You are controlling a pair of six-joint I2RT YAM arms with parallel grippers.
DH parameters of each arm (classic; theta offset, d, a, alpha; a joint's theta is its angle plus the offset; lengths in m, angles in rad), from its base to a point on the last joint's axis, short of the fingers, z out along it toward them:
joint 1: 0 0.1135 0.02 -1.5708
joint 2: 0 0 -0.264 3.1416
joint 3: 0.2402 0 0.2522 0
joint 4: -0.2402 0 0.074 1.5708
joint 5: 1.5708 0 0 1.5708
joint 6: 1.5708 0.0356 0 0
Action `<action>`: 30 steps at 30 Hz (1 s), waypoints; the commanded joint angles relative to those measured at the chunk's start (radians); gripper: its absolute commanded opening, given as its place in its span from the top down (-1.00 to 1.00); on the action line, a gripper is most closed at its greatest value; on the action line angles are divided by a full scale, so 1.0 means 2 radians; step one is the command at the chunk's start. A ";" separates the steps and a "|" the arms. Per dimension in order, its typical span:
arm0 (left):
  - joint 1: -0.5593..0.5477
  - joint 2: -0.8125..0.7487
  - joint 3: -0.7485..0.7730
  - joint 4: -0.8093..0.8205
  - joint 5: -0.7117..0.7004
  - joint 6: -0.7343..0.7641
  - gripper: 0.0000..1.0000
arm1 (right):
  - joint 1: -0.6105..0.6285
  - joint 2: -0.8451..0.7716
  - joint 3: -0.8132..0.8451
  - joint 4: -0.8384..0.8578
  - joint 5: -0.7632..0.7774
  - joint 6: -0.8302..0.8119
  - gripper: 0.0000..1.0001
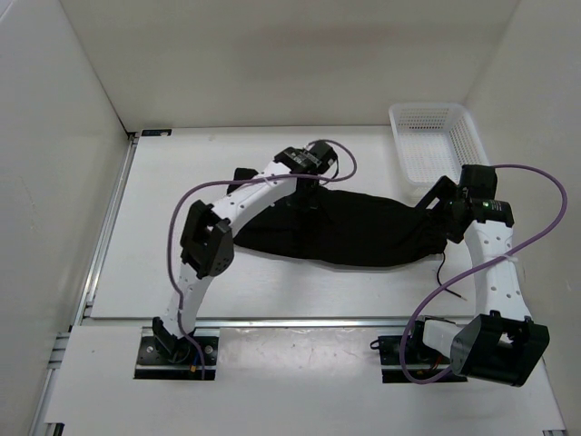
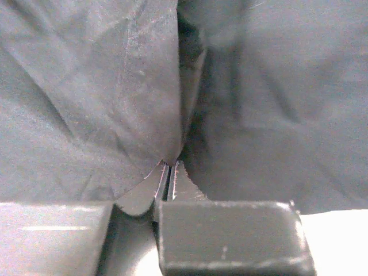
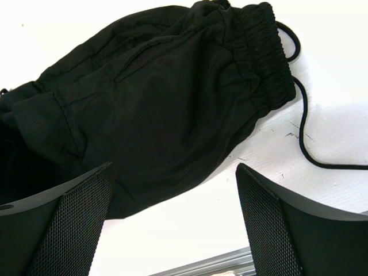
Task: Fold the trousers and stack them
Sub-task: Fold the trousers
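Note:
The black trousers (image 1: pixel 359 229) lie bunched in a wide heap across the middle of the table. My left gripper (image 1: pixel 307 180) is raised above their left-middle part. In the left wrist view its jaws are pressed together, shut (image 2: pixel 170 165) on a pinched fold of the trousers (image 2: pixel 103 98). My right gripper (image 1: pixel 438 205) hovers over the right end, open (image 3: pixel 173 168) with nothing between its mesh pads (image 3: pixel 72 224). Below it the right wrist view shows the trousers (image 3: pixel 167 98), their elastic waistband (image 3: pixel 267 49) and a loose drawstring (image 3: pixel 303 135).
A white mesh basket (image 1: pixel 472 136) stands at the back right, close behind the right gripper. White walls enclose the table on the left, back and right. A metal rail (image 1: pixel 300 321) runs along the table's near edge.

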 commanded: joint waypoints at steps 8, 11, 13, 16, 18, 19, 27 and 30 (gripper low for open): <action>-0.008 -0.058 0.039 0.051 0.094 -0.015 0.79 | 0.002 0.001 0.013 0.007 -0.001 -0.008 -0.79; -0.008 -0.041 0.035 0.051 0.075 -0.031 0.79 | 0.002 0.001 0.013 0.003 -0.001 -0.012 -0.79; -0.008 -0.035 0.029 0.051 0.055 -0.042 0.79 | 0.002 0.001 0.013 0.003 -0.001 -0.012 -0.79; -0.008 -0.042 0.008 0.064 0.052 -0.049 0.79 | 0.002 0.001 0.018 0.003 0.004 -0.017 -0.79; -0.008 -0.037 0.008 0.064 0.060 -0.049 0.46 | 0.002 0.001 0.018 0.003 0.004 -0.017 -0.79; -0.008 -0.031 0.021 0.057 0.068 -0.042 0.25 | 0.002 0.001 0.018 0.003 0.004 -0.017 -0.79; 0.035 -0.067 0.094 0.017 0.068 -0.012 -0.72 | 0.002 0.001 0.018 -0.002 0.009 -0.017 -0.79; 0.084 -0.112 0.065 0.017 0.072 -0.008 -0.62 | 0.002 0.001 0.022 -0.002 0.014 -0.017 -0.79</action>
